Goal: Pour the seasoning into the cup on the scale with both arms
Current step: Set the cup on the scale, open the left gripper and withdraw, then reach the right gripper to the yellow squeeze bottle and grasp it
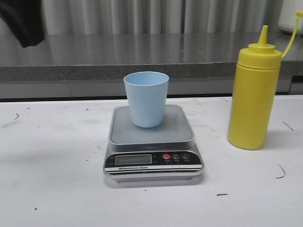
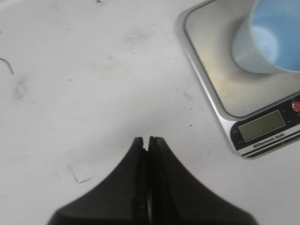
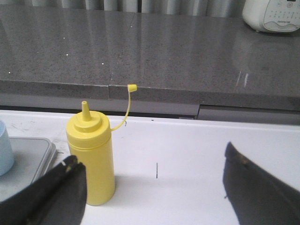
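Observation:
The light blue cup (image 1: 146,98) stands upright and empty on the silver scale (image 1: 152,142) in the middle of the white table. The yellow seasoning bottle (image 1: 253,94) stands upright to the right of the scale, its cap off the nozzle and hanging on the strap. Only my left gripper shows in the front view. My left gripper (image 2: 145,139) is shut and empty over bare table beside the scale (image 2: 220,84) and the cup (image 2: 269,37). My right gripper (image 3: 150,157) is wide open and empty, with the bottle (image 3: 91,159) just beyond its one finger.
A grey stone counter (image 1: 142,56) runs along the back behind the table. A white appliance (image 3: 272,14) sits on the counter at the far right. My left gripper (image 1: 21,21) hangs at the upper left. The white table (image 1: 57,156) has small pen marks.

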Robot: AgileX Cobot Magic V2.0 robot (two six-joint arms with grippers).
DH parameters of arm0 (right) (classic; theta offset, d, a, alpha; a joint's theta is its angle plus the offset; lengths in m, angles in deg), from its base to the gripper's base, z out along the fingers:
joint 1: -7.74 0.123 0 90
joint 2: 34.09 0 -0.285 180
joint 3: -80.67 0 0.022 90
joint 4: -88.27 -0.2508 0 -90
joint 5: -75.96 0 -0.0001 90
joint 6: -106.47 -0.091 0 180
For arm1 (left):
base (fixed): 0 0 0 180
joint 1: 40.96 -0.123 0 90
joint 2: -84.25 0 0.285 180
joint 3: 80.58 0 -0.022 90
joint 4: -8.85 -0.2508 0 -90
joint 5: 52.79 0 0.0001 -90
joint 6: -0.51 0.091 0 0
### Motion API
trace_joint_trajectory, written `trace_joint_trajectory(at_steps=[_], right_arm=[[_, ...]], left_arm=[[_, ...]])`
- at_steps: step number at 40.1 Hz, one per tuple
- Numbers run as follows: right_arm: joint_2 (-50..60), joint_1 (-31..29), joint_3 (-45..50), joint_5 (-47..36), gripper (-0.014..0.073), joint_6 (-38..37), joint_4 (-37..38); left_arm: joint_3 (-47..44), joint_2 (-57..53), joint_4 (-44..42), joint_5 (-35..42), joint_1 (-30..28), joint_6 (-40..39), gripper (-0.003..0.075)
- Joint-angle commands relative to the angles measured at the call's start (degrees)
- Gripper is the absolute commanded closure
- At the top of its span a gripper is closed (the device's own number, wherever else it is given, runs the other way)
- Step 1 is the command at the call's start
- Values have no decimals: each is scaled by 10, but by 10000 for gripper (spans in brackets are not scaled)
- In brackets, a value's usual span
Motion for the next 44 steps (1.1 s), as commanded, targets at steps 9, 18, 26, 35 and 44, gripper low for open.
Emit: trace_joint_trajectory(at_steps=[9, 18, 26, 35, 44], right_arm=[[-15, -2, -19, -44, -16, 1, -2], [-21, -2, -19, -44, -16, 1, -2], [-21, -2, -19, -44, -16, 1, -2], [-24, -2, -19, -65, -16, 1, -2], [-105, -2, -21, -155, -16, 1, -19]], left_arm=[[-205, -219, 4, 207, -78, -17, 740], [-377, -396, 4, 374, -84, -17, 740], [-499, -551, 7, 452, -84, -17, 740], [-553, -686, 28, 510, -84, -17, 740], [-555, -741, 28, 508, -84, -17, 740]])
